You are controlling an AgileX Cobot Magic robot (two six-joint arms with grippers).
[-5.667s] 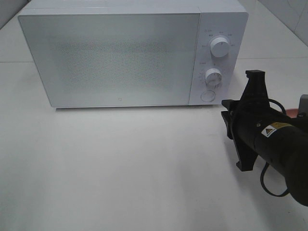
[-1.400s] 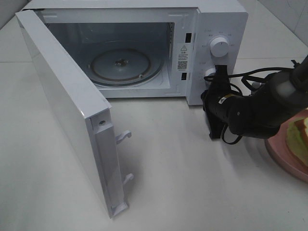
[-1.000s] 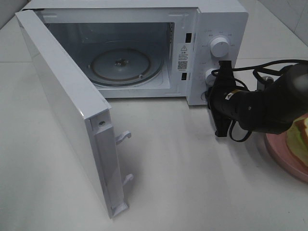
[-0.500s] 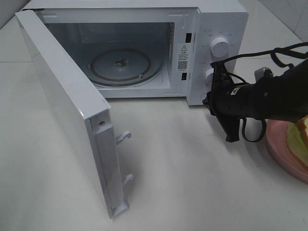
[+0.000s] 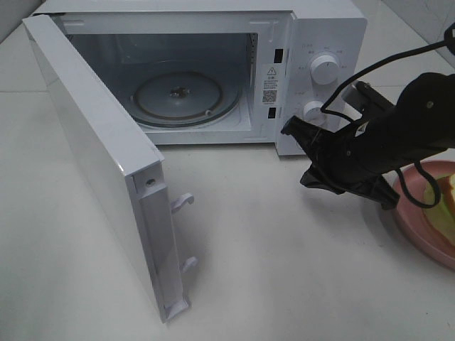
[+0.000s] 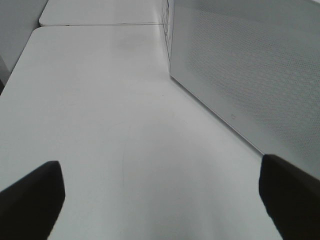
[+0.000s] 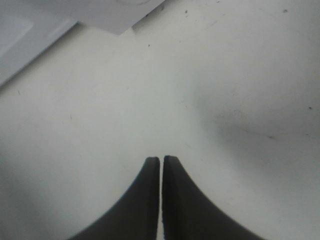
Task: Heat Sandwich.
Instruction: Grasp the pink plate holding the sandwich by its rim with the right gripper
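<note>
Seen from the high camera: microwave (image 5: 334, 32) at twelve o'clock, door (image 5: 92, 156) swung wide toward eight, glass turntable (image 5: 186, 97) bare and exposed, so the cavity looks ready for loading. Out at four o'clock, cut by the frame edge, pink plate (image 5: 411, 231) carrying the sandwich (image 5: 444, 209), not yet lifted and well apart from the cavity. Between them, at three o'clock, right arm (image 5: 405, 121) slanting down before the microwave's dial side, near the table (image 5: 270, 270) and just beside the plate's rim, well placed for a reach to the plate next. Through the left wrist camera: left gripper (image 6: 160, 200) spread wide, holding nothing, hovering over bare tabletop with the door's dotted outer face alongside; probably parked there to keep clear of the loading path. Through the right wrist camera: right gripper (image 7: 161, 159) pressed almost together, only a hairline slit between the fingers, nothing pinched, pointing down at the table with a white edge, seemingly the microwave's foot, close by. Needs opening before any grasp of the plate rim.
</note>
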